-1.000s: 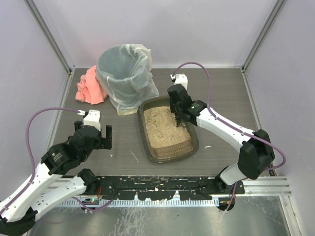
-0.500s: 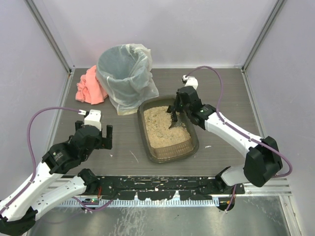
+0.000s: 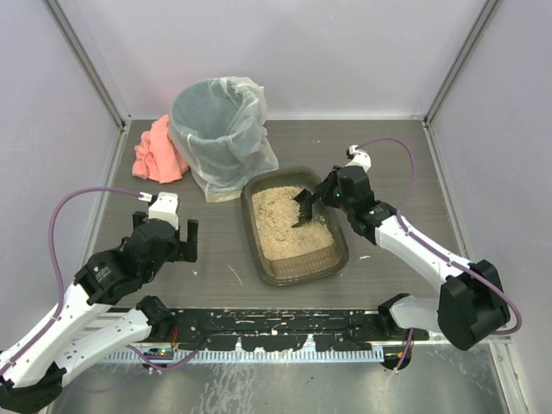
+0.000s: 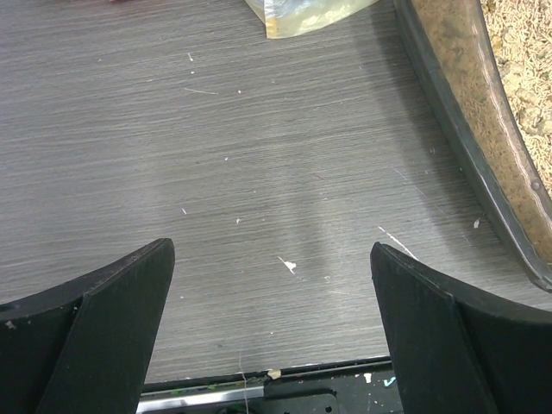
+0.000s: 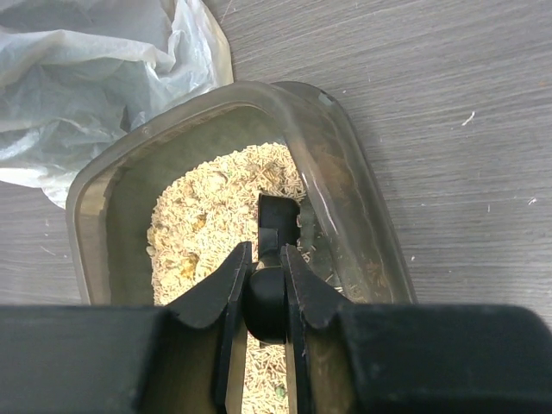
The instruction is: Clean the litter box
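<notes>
The litter box (image 3: 338, 252) is a shallow dark translucent tray with beige litter, at the table's middle; it also shows in the right wrist view (image 5: 345, 185) and at the right edge of the left wrist view (image 4: 466, 147). My right gripper (image 3: 320, 197) is shut on the handle of a black scoop (image 3: 304, 207), whose head hangs over the tray's right side. In the right wrist view the gripper (image 5: 264, 257) clamps the scoop (image 5: 278, 216) above the litter. My left gripper (image 3: 163, 229) is open and empty, over bare table left of the tray (image 4: 272, 259).
A tall round bin with a whitish plastic liner (image 3: 217, 129) stands behind the tray's left corner; its liner shows in the right wrist view (image 5: 103, 78). A pink cloth (image 3: 157, 151) lies left of the bin. Side walls close in the table. A black rail (image 3: 276, 323) runs along the front edge.
My right arm has moved a little to the right, toward the front and down, tilting the scoop while its head stays over the litter. The left arm has not moved.
</notes>
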{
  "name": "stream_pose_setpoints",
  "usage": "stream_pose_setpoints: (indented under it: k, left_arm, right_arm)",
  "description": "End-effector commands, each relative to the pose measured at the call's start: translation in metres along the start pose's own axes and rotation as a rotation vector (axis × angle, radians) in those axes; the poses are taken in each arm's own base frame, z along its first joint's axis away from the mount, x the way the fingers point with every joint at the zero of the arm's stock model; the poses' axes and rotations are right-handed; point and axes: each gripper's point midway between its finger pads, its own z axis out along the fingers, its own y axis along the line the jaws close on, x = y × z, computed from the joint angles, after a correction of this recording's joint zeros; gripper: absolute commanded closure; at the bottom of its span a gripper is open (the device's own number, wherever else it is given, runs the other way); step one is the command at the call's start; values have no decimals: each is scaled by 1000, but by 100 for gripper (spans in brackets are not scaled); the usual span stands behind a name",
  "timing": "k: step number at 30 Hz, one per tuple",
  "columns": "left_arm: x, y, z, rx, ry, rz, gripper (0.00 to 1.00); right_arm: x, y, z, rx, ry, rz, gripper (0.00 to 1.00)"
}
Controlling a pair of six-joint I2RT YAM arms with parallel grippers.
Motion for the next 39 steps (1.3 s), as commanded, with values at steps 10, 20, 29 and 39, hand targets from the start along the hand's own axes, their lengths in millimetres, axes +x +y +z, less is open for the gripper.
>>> stream_pose_setpoints:
  k: [10,20,29,39]
  left_arm:
    - [-40,-14,-1,46,-115,-43,2]
    - [-42,-22,10,47,-117,-30,2]
    - [-55,-17,2,58,-217,-76,2]
    - [-72,-9,-4,29,-291,-115,2]
  right_arm:
    - [32,1,-2,-175,73,241,99]
    - [21,0,-9,-192,5,317,99]
    - [2,-14,-24,-243,-36,374,99]
    - [-18,-14,-43,-383,-67,457,99]
